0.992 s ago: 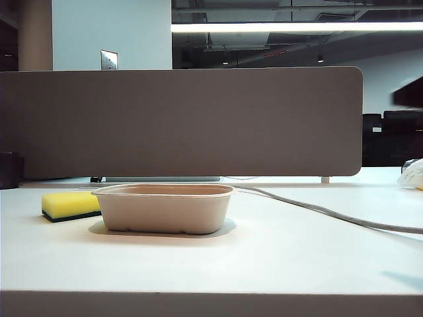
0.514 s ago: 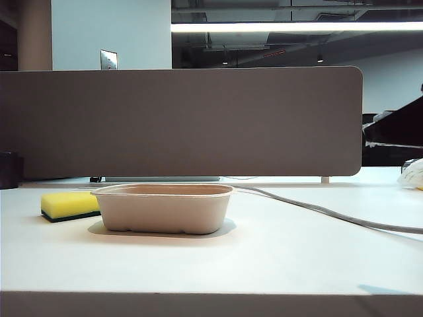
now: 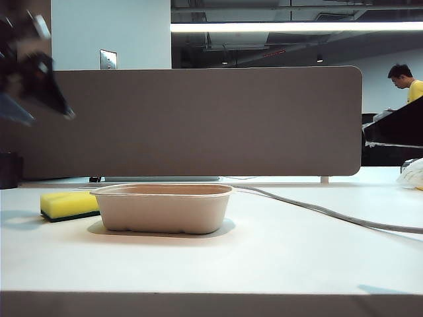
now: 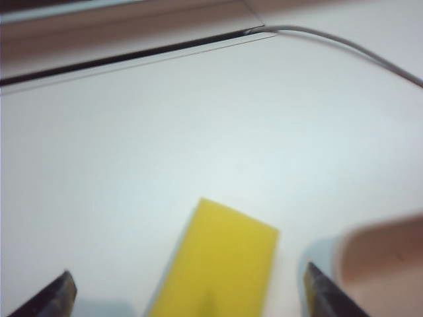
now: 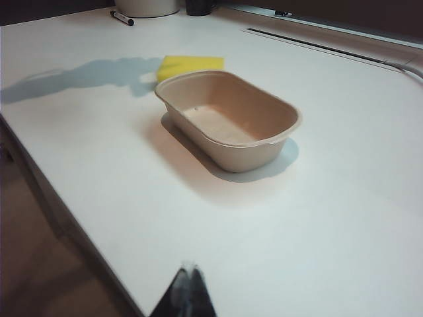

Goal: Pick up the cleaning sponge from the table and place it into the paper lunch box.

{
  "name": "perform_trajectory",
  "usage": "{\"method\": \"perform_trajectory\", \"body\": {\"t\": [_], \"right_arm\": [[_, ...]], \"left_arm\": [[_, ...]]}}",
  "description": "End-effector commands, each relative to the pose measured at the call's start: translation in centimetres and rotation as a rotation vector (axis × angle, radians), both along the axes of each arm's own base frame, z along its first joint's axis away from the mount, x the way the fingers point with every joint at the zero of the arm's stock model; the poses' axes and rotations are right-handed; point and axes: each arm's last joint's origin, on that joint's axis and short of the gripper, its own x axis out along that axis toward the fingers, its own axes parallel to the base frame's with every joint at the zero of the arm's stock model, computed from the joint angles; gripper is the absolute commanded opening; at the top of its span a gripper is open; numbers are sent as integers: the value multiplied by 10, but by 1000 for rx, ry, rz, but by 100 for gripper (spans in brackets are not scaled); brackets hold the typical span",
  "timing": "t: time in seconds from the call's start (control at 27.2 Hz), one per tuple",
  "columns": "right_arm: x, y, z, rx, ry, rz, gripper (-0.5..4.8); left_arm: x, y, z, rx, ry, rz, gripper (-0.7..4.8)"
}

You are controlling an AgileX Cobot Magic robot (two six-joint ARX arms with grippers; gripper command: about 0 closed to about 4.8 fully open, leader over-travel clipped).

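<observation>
The cleaning sponge (image 3: 66, 204), yellow foam on a dark green layer, lies flat on the white table (image 3: 277, 264), just left of the paper lunch box (image 3: 162, 209) and partly behind it. The beige box stands empty (image 5: 228, 119). My left gripper (image 3: 41, 109) hangs blurred, high above the sponge, apart from it. In the left wrist view its jaws (image 4: 188, 298) stand wide open over the sponge (image 4: 221, 261), with the box rim (image 4: 386, 254) to one side. My right gripper (image 5: 188, 281) is shut and empty, over the table's front edge, well away from box and sponge (image 5: 192, 64).
A grey-brown divider panel (image 3: 198, 122) runs along the back of the table. A grey cable (image 3: 330, 212) crosses the table at right. A dark cup (image 3: 8, 170) stands far left and a white object (image 3: 414, 174) far right. The right arm (image 3: 396, 125) shows as a dark shape at right.
My left arm has swung into the exterior view at upper left, above the sponge. The right arm's dark shape has come in at the right edge. Sponge and box have stayed put.
</observation>
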Motion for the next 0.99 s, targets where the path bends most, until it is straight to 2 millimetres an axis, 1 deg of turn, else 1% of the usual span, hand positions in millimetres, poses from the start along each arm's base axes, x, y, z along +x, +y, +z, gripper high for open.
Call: {"method": "perform_trajectory", "body": {"t": [0.04,0.11,0.22,0.37,0.44,0.55,0.7,0.88,0.92,0.96,0.99], "right_arm": [[1,-1,2,12,-11,-15,-5],[2,-1,2,12,-11,-23,-5],[3,-3,2,13,-12,-39,-5],[5,-4,2,12,-12,-60,-5],[6,-5,2,11,-11,-72,-5],[6,-5,2,11,-11,-75,-5],[6,-5,2,11,-11,-75,-5],[6,-5,2,12,-11,-75,-5],[6,-5,2,12,-11,-75,-5],[6,-5,2,12,-11,-75,-5],[6,-5,2,12,-11,-75,-5]], "left_arm": [[32,1,-22,-88,122,25,479],[40,-1,-32,-99,159,17,479],[46,-4,-50,-92,214,17,479],[51,-14,-68,-78,270,-6,479],[53,-24,-78,-25,292,23,479],[54,-34,-87,25,311,17,479],[54,-43,-96,48,342,13,479],[53,-42,-104,85,381,55,476],[53,-41,-105,98,389,68,405],[52,-41,-105,109,394,74,319],[52,-40,-106,116,396,71,261]]}}
